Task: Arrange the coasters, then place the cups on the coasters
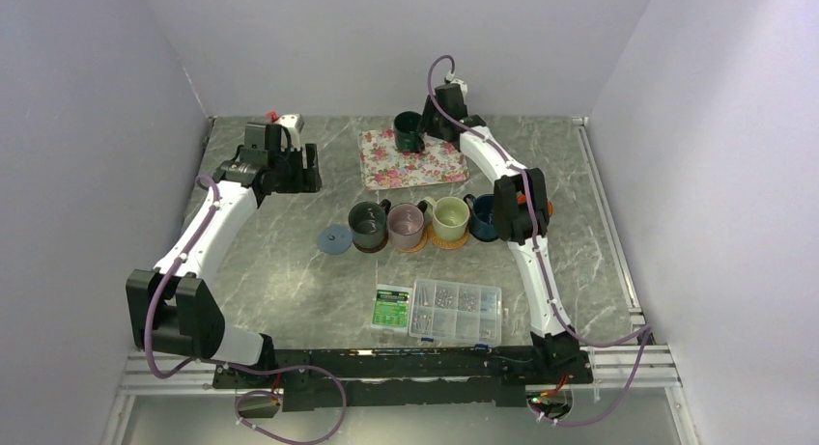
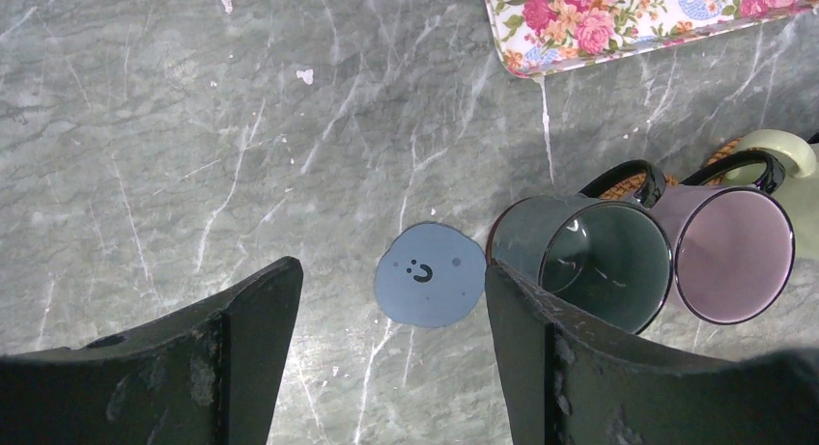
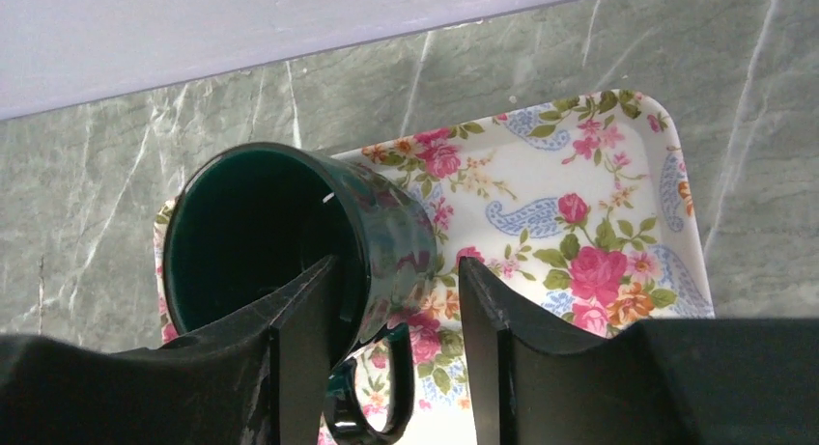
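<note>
Bolted along the near edge, a black mounting rail (image 1: 386,363) is carrying both arms over a grey marbled table (image 1: 280,281). Just beyond it, a clear plastic screw box (image 1: 456,310) is lying beside a green card (image 1: 391,307). At mid-table four cups are standing in a close row: a dark grey-green cup (image 1: 368,223), a mauve-grey cup (image 1: 406,223), a pale green-cream cup (image 1: 449,216) and a navy blue cup (image 1: 483,216), the last partly hidden behind the right arm. A woven tan coaster (image 1: 449,240) is showing under the cream cup and a dark brown coaster (image 1: 372,245) under the grey-green one. A light blue coaster (image 1: 334,239) is lying bare just left of the row. On the far side a dark teal cup (image 1: 409,131) is sitting on the floral tray (image 1: 425,165), with the right gripper (image 1: 425,131) reaching in at its rim. The left gripper (image 1: 307,175) is hanging over bare table, well apart from the tray.

From the left wrist, the left jaws are standing spread wide with nothing between them. Below, the blue coaster, marked with a small smiling face, is lying flat just beside the grey-green cup.

From the right wrist, the right jaws are straddling the teal cup's wall, one finger in the mouth and one outside. They are standing apart, with tray pattern showing between the wall and the outer finger. The cup's handle is pointing toward the camera.
</note>
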